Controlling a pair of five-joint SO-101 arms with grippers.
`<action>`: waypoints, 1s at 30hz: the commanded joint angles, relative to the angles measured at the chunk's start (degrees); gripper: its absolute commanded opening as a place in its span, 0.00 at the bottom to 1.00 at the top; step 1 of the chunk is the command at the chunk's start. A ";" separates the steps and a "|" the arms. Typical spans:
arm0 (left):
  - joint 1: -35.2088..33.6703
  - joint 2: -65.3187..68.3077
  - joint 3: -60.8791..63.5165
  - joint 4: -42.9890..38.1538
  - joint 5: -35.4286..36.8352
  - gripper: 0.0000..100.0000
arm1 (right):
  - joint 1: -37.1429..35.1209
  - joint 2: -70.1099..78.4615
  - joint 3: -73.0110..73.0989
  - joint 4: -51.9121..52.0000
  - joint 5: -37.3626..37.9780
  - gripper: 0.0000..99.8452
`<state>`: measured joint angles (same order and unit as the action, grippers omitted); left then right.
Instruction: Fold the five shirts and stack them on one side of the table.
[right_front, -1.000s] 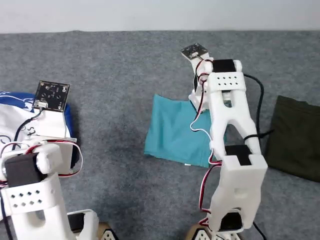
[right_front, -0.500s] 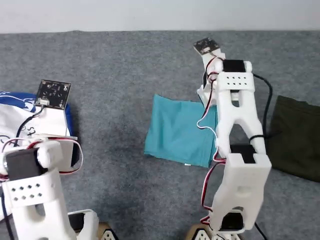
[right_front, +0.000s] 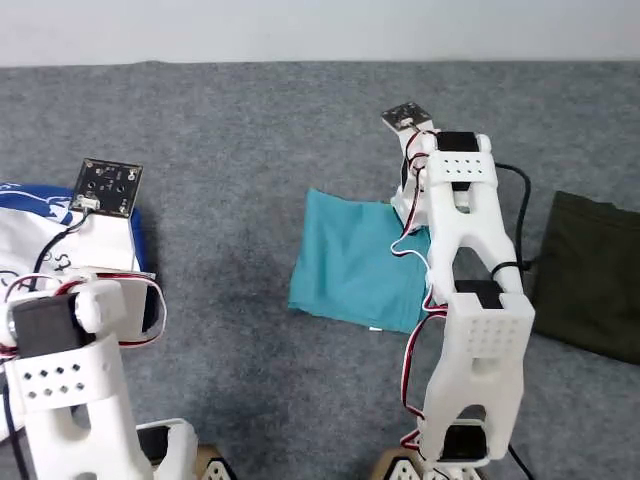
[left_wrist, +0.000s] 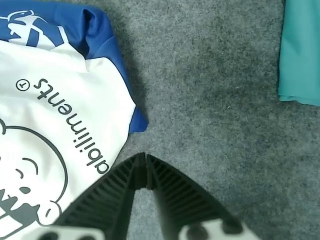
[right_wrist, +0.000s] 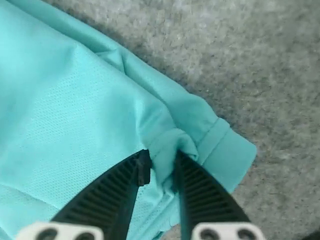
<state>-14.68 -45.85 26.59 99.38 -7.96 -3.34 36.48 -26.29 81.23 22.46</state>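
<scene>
Since half a second ago, we see the right arm (right_front: 470, 300) swing back a little toward the left arm's side, its wrist camera board dropping slightly nearer the cloth; the shirts and the left arm (right_front: 65, 390) keep their places.

The right gripper (right_wrist: 160, 162) is clamped on the teal shirt (right_wrist: 75, 100). Its two black ribbed fingers pinch a small raised fold of fabric between their tips, close to a hemmed corner that lies flat on the grey mat (left_wrist: 215, 100). From above, we find that corner at the far edge of the teal shirt, under the arm's wrist. The rest of the shirt spreads toward the middle of the table as a rough rectangle.

The left gripper (left_wrist: 146, 161) is closed on nothing, its fingertips meeting over bare mat just beside the blue sleeve edge of the white shirt with blue sleeves (left_wrist: 55, 115). That shirt lies at the table's left edge, printed side up, partly under the left arm in the high view.

A dark green shirt (right_front: 590, 275) lies flat at the right edge, apart from the teal one, with the right arm crossing between them.
</scene>
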 joint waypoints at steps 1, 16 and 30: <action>0.26 0.18 -0.57 0.62 -0.70 0.01 | 0.75 -1.89 -2.90 0.13 -0.09 0.01; 0.26 0.26 -0.57 0.62 -0.70 0.01 | 5.14 -11.12 -2.99 -1.36 11.43 0.01; 0.26 0.26 -0.48 0.70 -0.70 0.01 | 6.46 -4.62 -10.02 -10.42 17.32 0.01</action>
<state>-14.68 -45.85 26.59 99.38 -7.96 2.37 31.65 -32.18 72.09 38.90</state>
